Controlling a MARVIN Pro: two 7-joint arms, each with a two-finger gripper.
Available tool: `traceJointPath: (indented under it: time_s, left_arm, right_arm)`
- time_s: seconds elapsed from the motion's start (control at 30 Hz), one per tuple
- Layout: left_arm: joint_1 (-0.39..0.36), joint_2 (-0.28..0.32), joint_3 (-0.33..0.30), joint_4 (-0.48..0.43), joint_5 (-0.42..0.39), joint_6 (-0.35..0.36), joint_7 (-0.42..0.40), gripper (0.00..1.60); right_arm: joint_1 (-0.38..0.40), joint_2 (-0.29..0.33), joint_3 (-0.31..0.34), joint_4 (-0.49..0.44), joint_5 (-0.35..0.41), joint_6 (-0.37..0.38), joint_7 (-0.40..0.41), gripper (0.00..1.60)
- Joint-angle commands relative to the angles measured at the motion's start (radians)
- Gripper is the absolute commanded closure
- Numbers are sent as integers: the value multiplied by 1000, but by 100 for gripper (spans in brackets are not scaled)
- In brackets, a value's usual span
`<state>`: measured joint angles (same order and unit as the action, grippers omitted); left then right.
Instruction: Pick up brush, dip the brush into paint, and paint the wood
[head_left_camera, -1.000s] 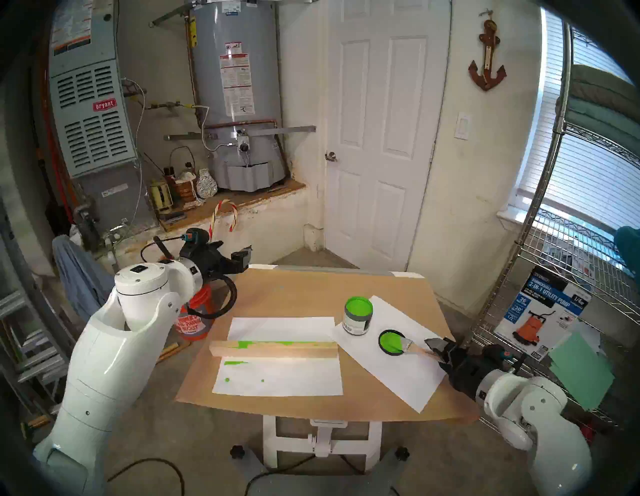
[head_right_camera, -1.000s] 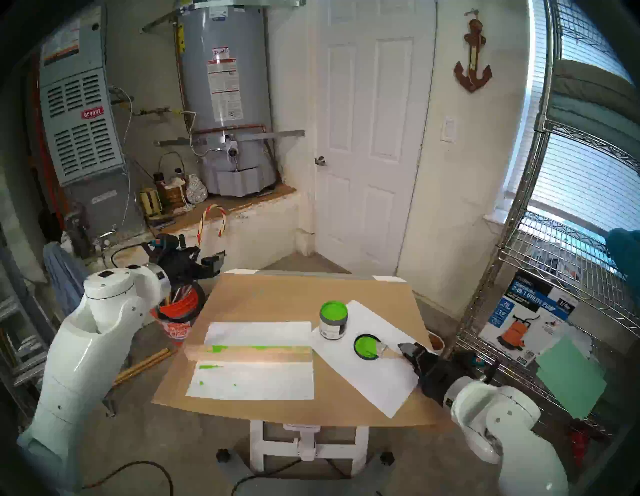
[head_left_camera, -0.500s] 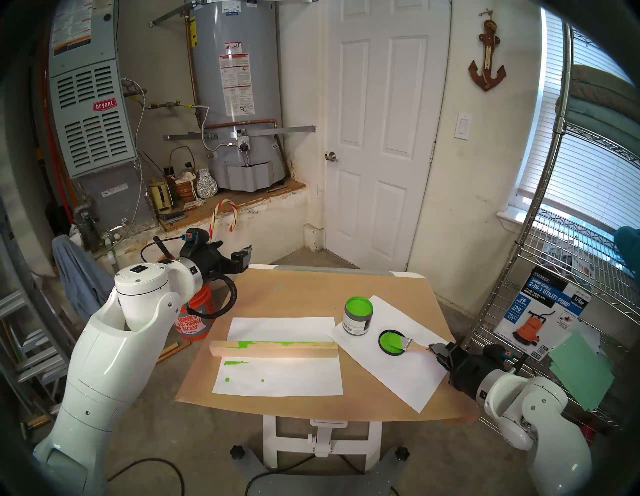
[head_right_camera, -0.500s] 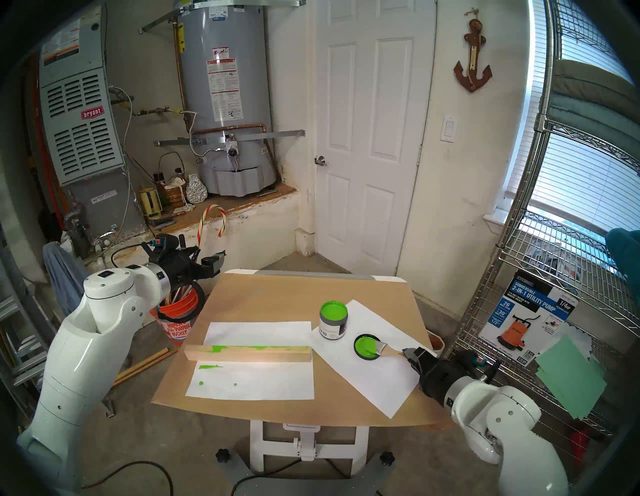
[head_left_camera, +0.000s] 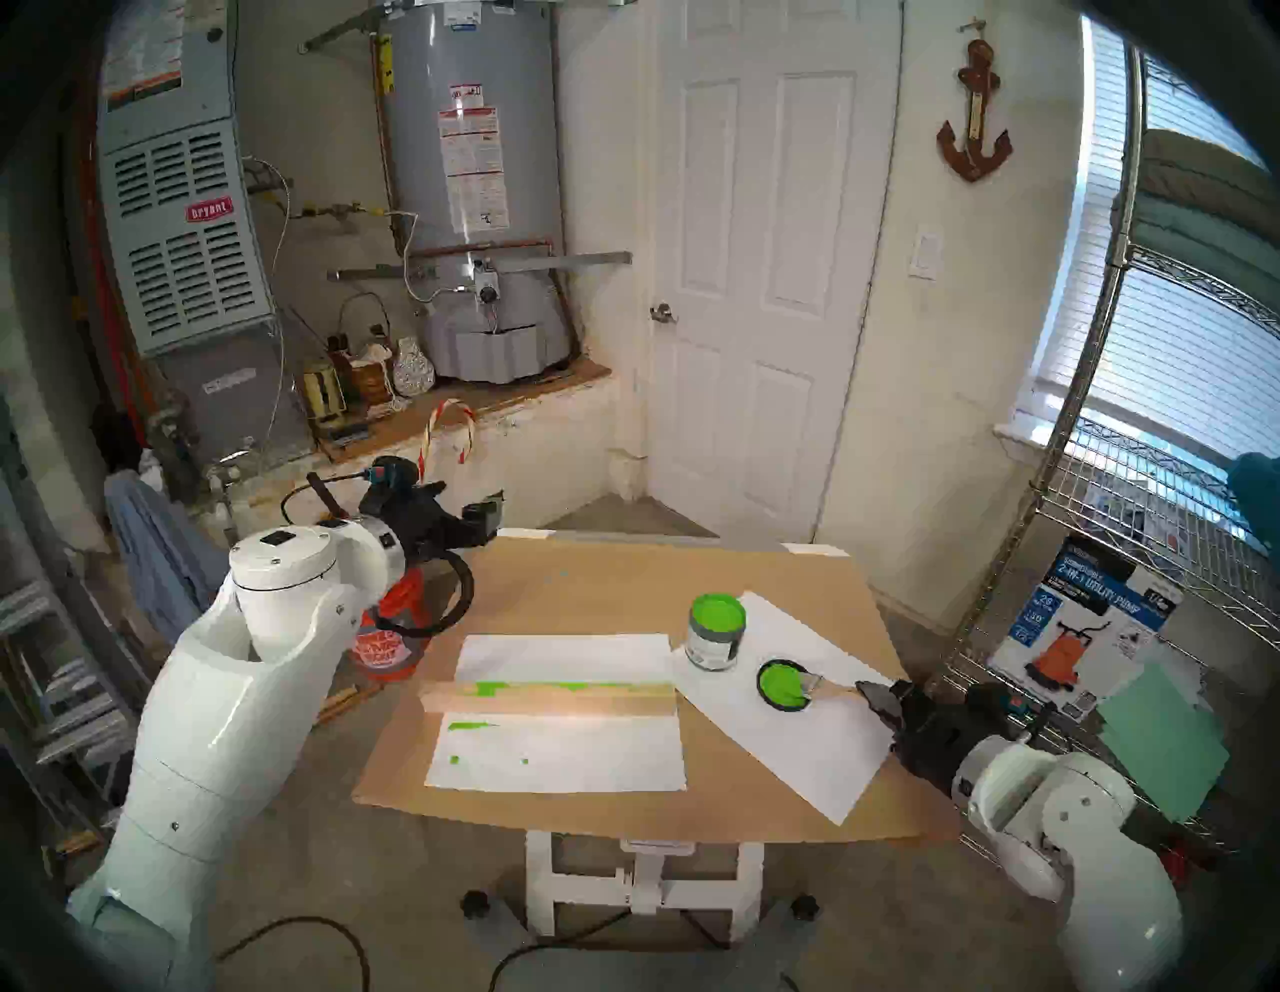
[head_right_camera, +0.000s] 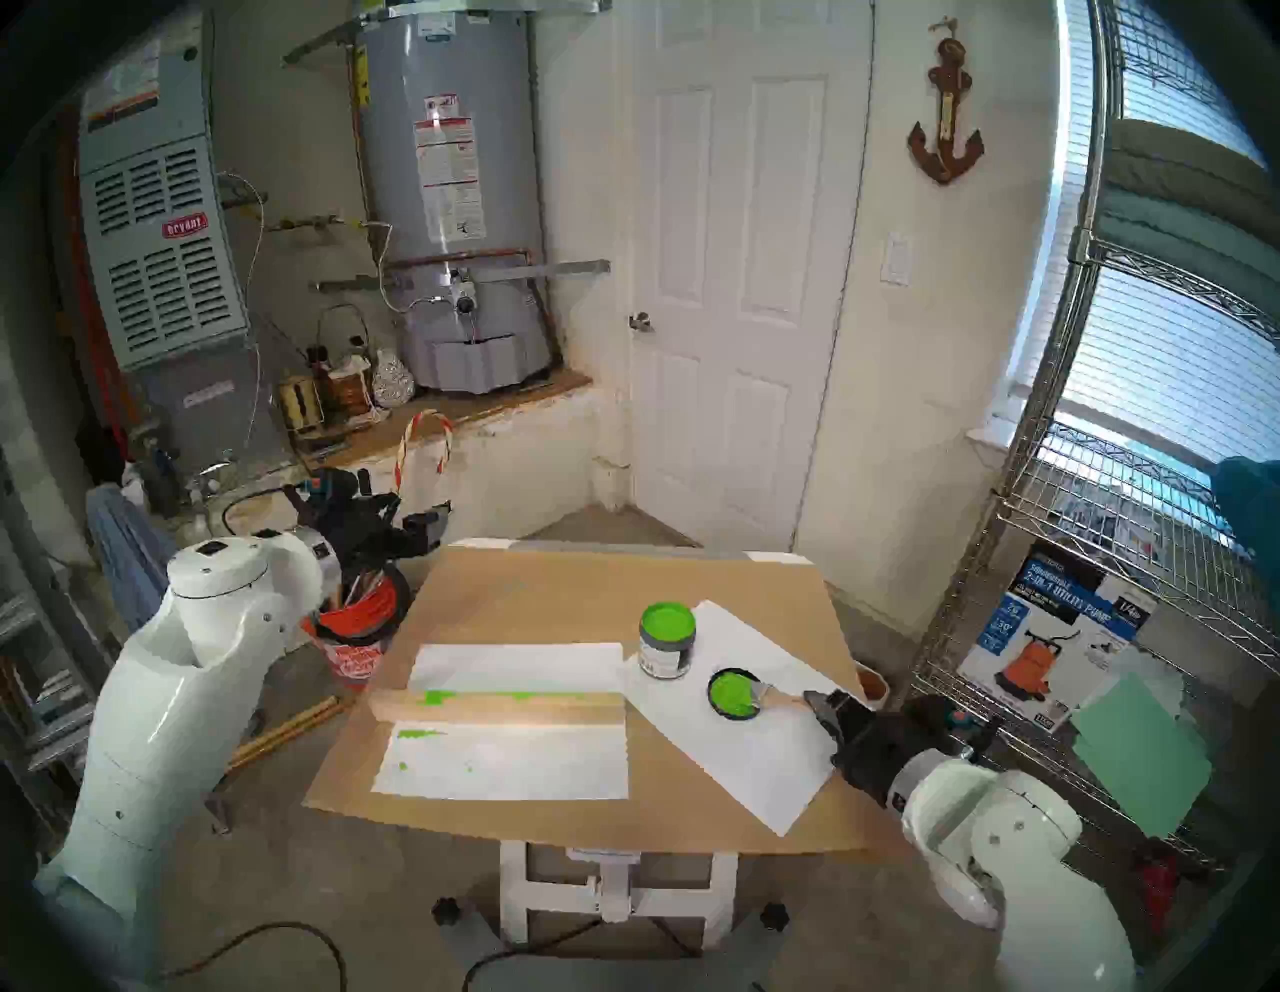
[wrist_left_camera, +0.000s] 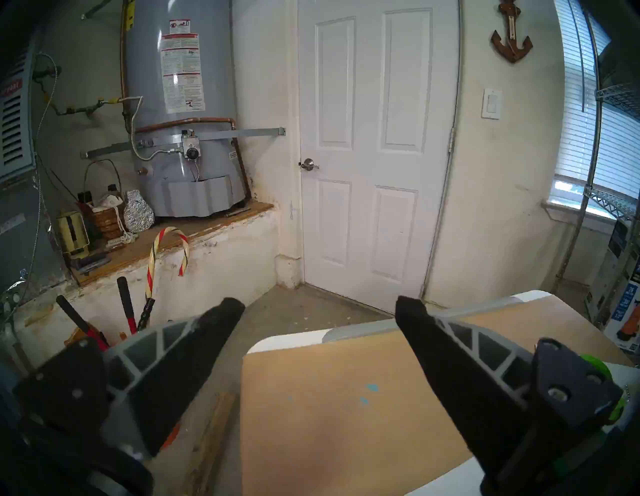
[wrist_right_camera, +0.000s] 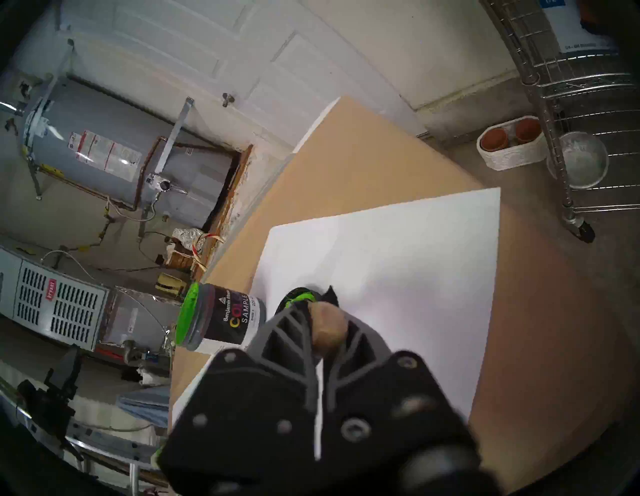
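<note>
The brush (head_left_camera: 824, 687) lies with its green bristles on the black lid (head_left_camera: 784, 684), its wooden handle pointing right. My right gripper (head_left_camera: 874, 695) is shut on the brush handle's end (wrist_right_camera: 327, 327), low over the white paper at the table's right edge. The open can of green paint (head_left_camera: 716, 632) stands just left of the lid, also seen as the paint can (wrist_right_camera: 221, 320). The wood (head_left_camera: 554, 698) lies across the table's middle with green patches on its top. My left gripper (wrist_left_camera: 318, 308) hangs open and empty beyond the table's far left corner.
Two white paper sheets (head_left_camera: 561, 751) with green smears flank the wood; a third sheet (head_left_camera: 796, 734) lies under the can and lid. An orange bucket (head_left_camera: 388, 637) stands left of the table, a wire shelf (head_left_camera: 1108, 623) close on the right.
My right gripper closed on the end of the brush handle, and its arm shifted slightly. The left arm has stayed still.
</note>
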<state>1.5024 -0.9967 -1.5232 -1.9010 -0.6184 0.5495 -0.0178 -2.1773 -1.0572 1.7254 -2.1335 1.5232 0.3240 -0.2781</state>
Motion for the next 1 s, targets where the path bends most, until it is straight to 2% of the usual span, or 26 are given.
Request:
traceJointPath:
  time_s: [0.0, 0.07, 0.37, 0.5, 0.63, 0.73, 0.97]
  left_arm:
    - [-9, 2, -9, -16, -1, -2, 1, 0]
    - [-9, 2, -9, -17, -1, -2, 1, 0]
    - [-9, 2, -9, -16, -1, -2, 1, 0]
    - [-9, 2, -9, -16, -1, -2, 0, 0]
    - [-10, 2, -8, -16, -1, -3, 0, 0]
    - [-10, 2, -8, -15, -1, -3, 0, 0]
    - [-10, 2, -8, -15, -1, -3, 0, 0]
  right_arm:
    - [-30, -1, 35, -42, 14, -4, 73, 160]
    - [-33, -2, 42, -53, 16, -2, 54, 160]
    - [-59, 4, 93, -101, 40, 7, 85, 160]
    - [-61, 19, 103, -126, 6, -2, 93, 160]
    - [-40, 59, 129, -148, -30, 5, 95, 160]
    - [-1, 101, 172, -170, -60, 15, 80, 160]
    - [7, 145, 230, -230, -73, 58, 67, 160]
